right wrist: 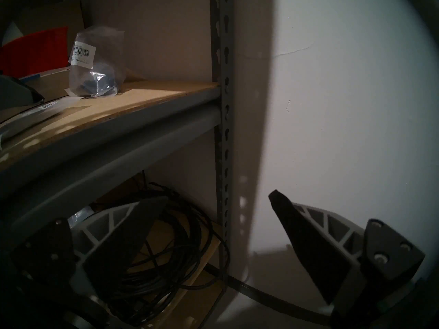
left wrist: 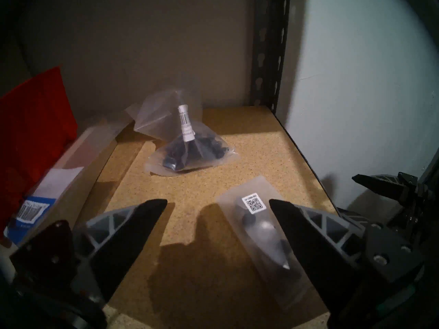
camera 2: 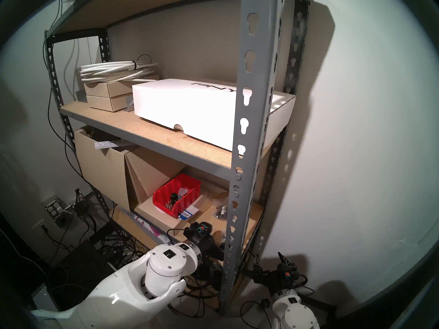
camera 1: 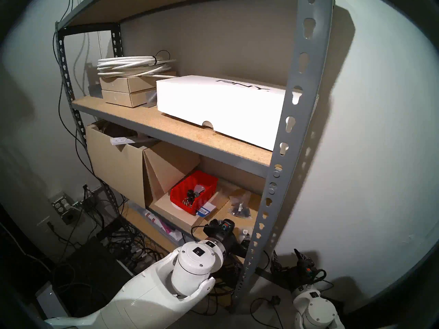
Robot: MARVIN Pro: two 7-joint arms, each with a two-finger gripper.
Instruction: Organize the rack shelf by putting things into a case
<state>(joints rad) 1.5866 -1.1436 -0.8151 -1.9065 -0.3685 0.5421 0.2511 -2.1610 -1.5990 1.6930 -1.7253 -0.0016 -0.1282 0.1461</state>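
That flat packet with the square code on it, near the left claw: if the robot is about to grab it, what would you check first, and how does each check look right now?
1. Left gripper open: ok, jaws spread wide with nothing between them.
2. Packet lying flat on the shelf: ok.
3. Packet centred between the fingers: not ok, it sits off to one side, partly under one finger.
4. Bag clear of the packet: ok, a strip of bare board separates them.
5. Red bin has room: ok, a few small parts inside, space left.
6. Right gripper out of the way: ok, open and below the shelf.
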